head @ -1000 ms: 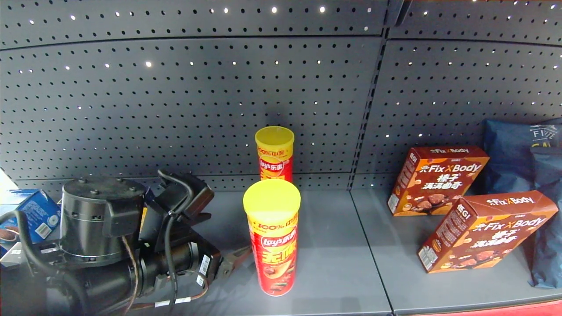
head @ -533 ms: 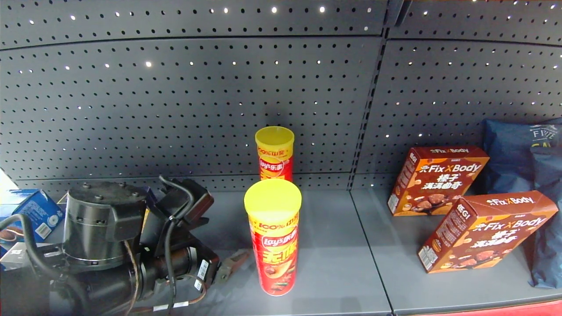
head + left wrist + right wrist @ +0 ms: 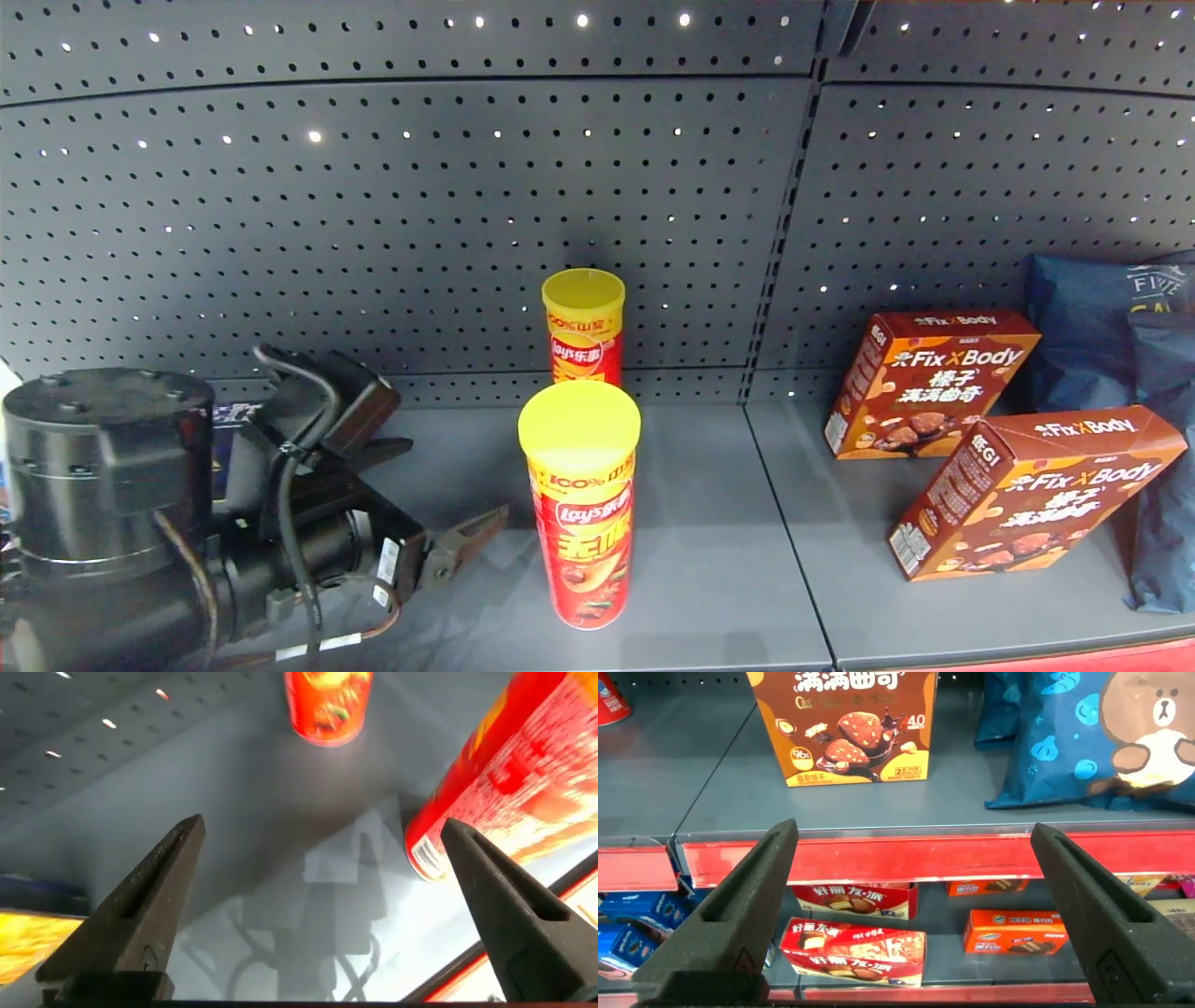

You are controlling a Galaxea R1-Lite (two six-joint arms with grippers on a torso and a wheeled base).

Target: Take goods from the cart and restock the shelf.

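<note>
The left claw (image 3: 456, 481) sits low over the front of the grey shelf (image 3: 709, 560), its jaws spread wide and empty, just left of a tall red chip can (image 3: 581, 523) that stands upright. A second chip can (image 3: 583, 327) stands behind it, against the pegboard (image 3: 373, 233). The right claw (image 3: 915, 833), also wide open and empty, faces a brown snack box (image 3: 842, 723).

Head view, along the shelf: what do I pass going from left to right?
left gripper, open → front chip can → upright brown box → dark blue bags. Left out because they overlap these: rear chip can, straight behind the front one, and tilted brown box.
</note>
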